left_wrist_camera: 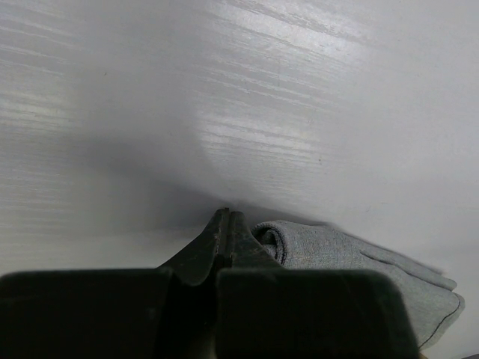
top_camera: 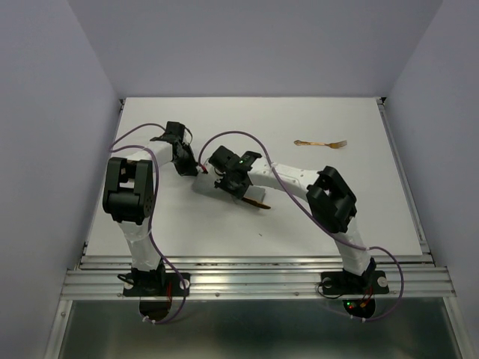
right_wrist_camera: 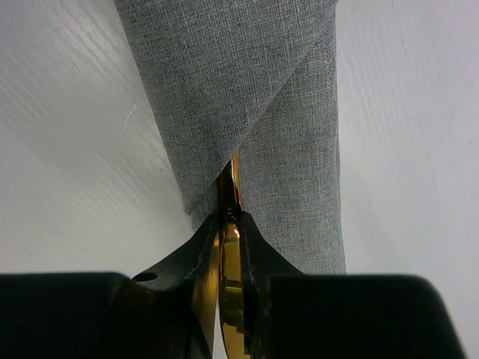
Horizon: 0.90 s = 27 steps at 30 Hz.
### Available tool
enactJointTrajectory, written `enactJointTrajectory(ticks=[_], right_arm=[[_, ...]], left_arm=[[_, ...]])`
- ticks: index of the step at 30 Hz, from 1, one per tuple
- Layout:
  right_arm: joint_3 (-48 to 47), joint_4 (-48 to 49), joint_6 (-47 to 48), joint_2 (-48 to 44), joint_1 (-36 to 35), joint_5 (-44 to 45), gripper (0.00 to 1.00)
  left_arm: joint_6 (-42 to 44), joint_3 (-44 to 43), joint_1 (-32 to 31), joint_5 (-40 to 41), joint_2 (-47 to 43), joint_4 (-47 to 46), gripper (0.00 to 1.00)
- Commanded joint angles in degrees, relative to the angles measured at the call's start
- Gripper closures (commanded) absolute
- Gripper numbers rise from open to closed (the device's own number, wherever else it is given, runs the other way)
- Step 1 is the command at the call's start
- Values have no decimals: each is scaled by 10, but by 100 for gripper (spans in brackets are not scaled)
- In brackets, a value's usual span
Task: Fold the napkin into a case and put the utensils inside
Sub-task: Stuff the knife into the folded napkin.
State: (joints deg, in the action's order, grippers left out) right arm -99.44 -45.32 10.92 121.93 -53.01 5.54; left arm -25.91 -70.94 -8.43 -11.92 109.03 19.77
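The napkin (right_wrist_camera: 254,97) lies folded into a narrow grey case (top_camera: 205,185) near the table's middle. My right gripper (right_wrist_camera: 230,218) is shut on a golden utensil (right_wrist_camera: 229,262), whose front end runs into the slit between the cloth's folded layers. In the top view its outer end sticks out to the front right of the right gripper (top_camera: 236,188). The golden fork (top_camera: 322,143) lies alone at the back right. My left gripper (left_wrist_camera: 228,217) is shut with nothing between its fingers, tips down on the table just beside the case's rolled end (left_wrist_camera: 337,250). In the top view the left gripper (top_camera: 192,169) stands at the case's left end.
The white table (top_camera: 150,224) is bounded by lavender walls on three sides. A metal rail (top_camera: 254,271) runs along the near edge by the arm bases. Purple cables (top_camera: 224,138) loop over both arms above the cloth.
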Motion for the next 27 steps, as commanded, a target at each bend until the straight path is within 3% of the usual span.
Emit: enactJointTrajectory(ticks=[1, 20, 27], right_arm=[[-38, -8, 9, 8, -11, -11, 99], [-88, 5, 26, 54, -33, -23, 99], [-102, 8, 31, 63, -39, -21, 93]], left_arm=[[10, -8, -5, -2, 3, 5, 100], [8, 6, -7, -6, -2, -3, 100], [7, 6, -9, -7, -1, -4, 100]])
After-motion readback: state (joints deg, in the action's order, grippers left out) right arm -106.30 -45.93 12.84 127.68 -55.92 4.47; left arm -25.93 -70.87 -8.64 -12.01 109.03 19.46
